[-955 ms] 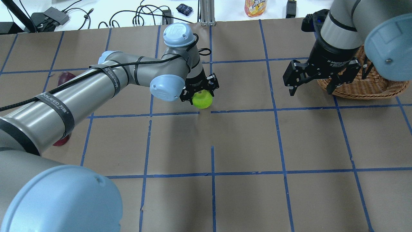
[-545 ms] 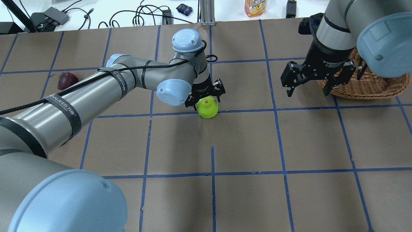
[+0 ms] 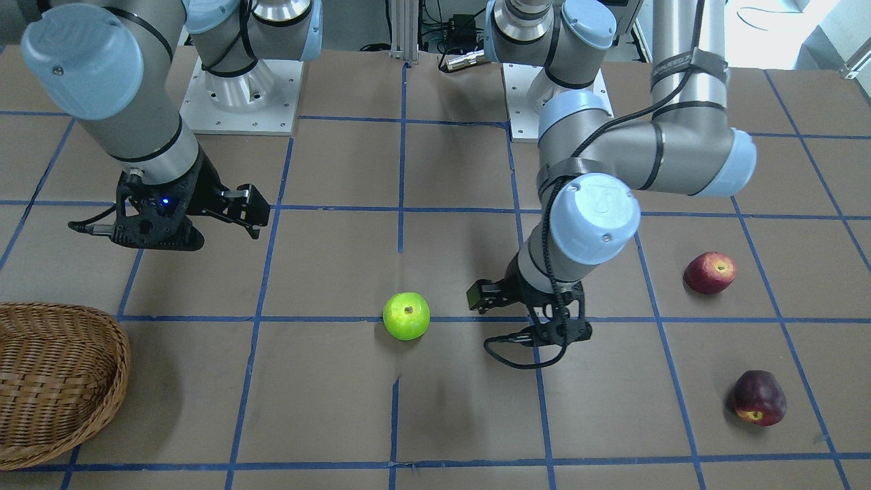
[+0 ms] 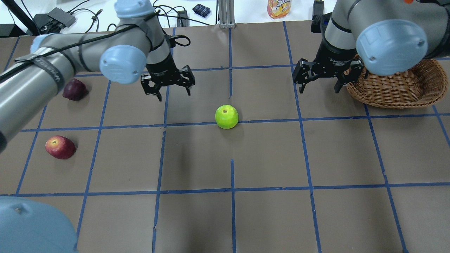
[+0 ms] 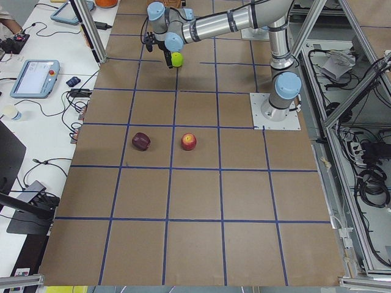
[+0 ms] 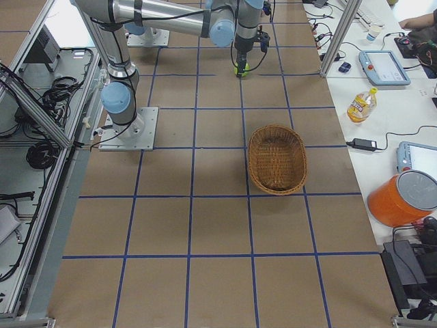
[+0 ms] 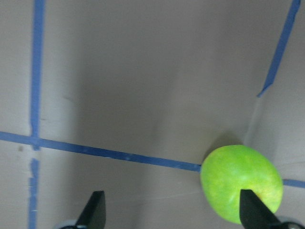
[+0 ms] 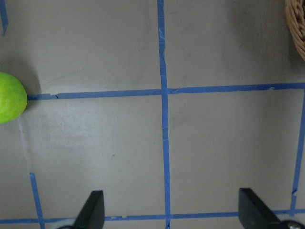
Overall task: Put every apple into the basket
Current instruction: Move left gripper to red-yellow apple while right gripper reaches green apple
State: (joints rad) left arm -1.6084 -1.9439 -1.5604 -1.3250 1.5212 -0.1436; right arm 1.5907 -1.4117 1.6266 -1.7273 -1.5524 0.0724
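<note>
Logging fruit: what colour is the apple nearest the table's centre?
Apple: bright green, clearest in the overhead exterior view.

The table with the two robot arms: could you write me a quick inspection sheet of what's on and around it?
Surface: brown paper table with a blue tape grid.
Job's things: green apple mid-table; red apple and maroon apple on the left arm's side; all outside the empty basket.
Clutter: nothing seen.
Hands: left hand and right hand both open, holding nothing.
Cables: black cable strapped along the left arm.
Surroundings: white bench behind, with wires and an orange bottle.
</note>
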